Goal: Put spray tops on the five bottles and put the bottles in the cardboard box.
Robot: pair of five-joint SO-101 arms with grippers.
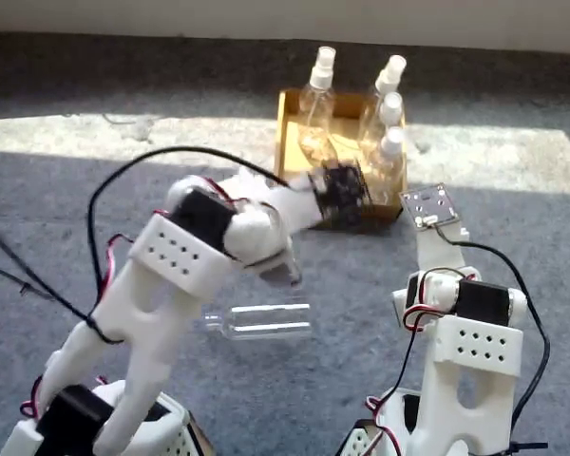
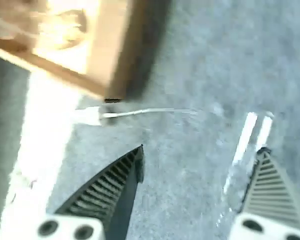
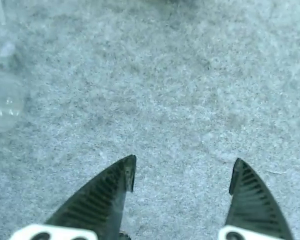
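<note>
The left gripper [image 2: 201, 152] hung over the grey carpet [image 2: 205, 65] in its own wrist view, jaws spread wide with nothing between them. Just beyond the tips lay the loose spray top [image 2: 94, 116], flat on its side with its thin dip tube [image 2: 150, 111] trailing across the carpet, close to a corner of the cardboard box [image 2: 107, 60].

In the right wrist view the right gripper [image 3: 184, 161] was likewise parted and empty, and I could make out the clear bottle [image 3: 5, 100] off to one side, well apart from the fingertips.

From the high view, four capped bottles [image 1: 385, 142] stood in the box, while the uncapped one lay on its side on the carpet, near the left arm [image 1: 209, 228], which stretched toward the box's near wall.

My worry was the pickup. The top lay low and flat, so I judged the jaws might skid it along the carpet or pinch only the tube and bend it. So near the corner, a jaw might also catch the box and shove it. The lying bottle looked free to roll if nudged.
</note>
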